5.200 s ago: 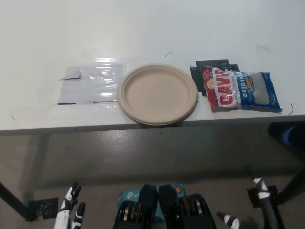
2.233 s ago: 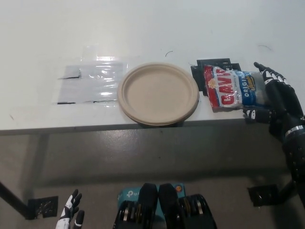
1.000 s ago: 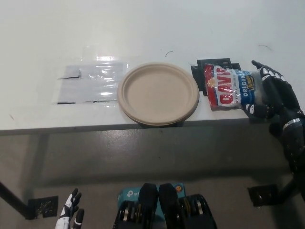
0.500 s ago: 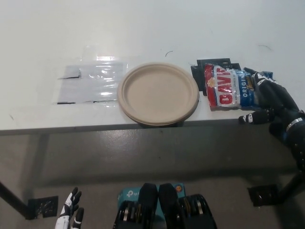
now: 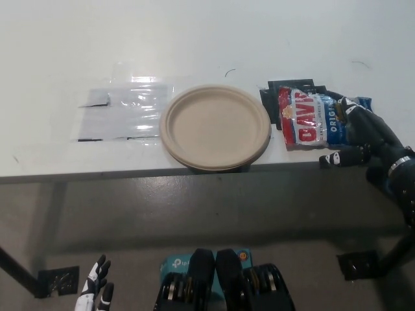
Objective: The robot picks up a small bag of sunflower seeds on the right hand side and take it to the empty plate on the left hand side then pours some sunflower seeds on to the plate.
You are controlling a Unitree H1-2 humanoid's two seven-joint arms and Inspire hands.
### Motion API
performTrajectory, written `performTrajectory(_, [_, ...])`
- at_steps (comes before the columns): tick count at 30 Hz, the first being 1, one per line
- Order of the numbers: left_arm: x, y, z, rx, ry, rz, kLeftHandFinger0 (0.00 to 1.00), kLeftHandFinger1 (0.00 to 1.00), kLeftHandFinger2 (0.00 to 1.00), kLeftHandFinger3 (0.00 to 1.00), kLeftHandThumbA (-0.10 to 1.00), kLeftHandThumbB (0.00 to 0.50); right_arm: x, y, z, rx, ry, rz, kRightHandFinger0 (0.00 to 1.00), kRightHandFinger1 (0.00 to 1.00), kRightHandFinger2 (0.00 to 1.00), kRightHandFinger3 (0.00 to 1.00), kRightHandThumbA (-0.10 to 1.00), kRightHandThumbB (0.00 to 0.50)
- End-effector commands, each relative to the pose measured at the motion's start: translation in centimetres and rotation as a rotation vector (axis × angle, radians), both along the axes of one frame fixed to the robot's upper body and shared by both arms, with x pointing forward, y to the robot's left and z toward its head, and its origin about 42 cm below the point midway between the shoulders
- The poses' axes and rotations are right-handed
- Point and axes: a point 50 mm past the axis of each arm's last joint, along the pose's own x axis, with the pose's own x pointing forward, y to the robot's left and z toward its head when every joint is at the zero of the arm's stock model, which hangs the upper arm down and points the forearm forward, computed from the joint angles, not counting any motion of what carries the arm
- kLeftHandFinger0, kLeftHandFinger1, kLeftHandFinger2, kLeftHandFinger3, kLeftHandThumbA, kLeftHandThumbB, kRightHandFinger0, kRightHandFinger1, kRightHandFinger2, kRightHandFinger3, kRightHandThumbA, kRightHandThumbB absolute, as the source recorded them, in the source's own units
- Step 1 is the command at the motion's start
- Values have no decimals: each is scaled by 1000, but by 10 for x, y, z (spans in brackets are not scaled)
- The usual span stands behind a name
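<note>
The sunflower seed bag (image 5: 310, 122), red and blue with white lettering, lies flat on the white table (image 5: 207, 39) at the right. My black right hand (image 5: 364, 135) covers its right end, fingers open over the top and thumb under the near edge. The bag still rests on the table. An empty tan paper plate (image 5: 215, 126) sits just left of the bag near the table's front edge. My white left hand (image 5: 94, 293) hangs low at the bottom left, below the table, fingers apart and holding nothing.
A clear plastic sheet (image 5: 123, 113) lies left of the plate. Black marker patches (image 5: 290, 89) show under the bag's far edge. The table's front edge runs just below plate and bag, with grey floor beneath.
My right hand reached forward from in front of the table to the bag's right end, and its fingers are open over the bag. The bag and plate stay in place.
</note>
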Motion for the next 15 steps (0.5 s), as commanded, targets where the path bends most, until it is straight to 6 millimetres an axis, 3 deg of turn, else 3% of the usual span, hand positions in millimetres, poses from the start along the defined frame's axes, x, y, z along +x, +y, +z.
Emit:
performTrajectory(1, [-4, 4, 4, -5, -27, -4, 1000, 1000, 1000, 1000, 1000, 182, 14, -2, 35, -13, -101, 1, 1000, 1000, 1000, 1000, 985, 486])
performTrajectory(15, [-8, 3, 1, -22, -20, -2, 1000, 1000, 1000, 1000, 1000, 170, 17, -2, 30, -52, -96, -38, 1000, 1000, 1000, 1000, 991, 451])
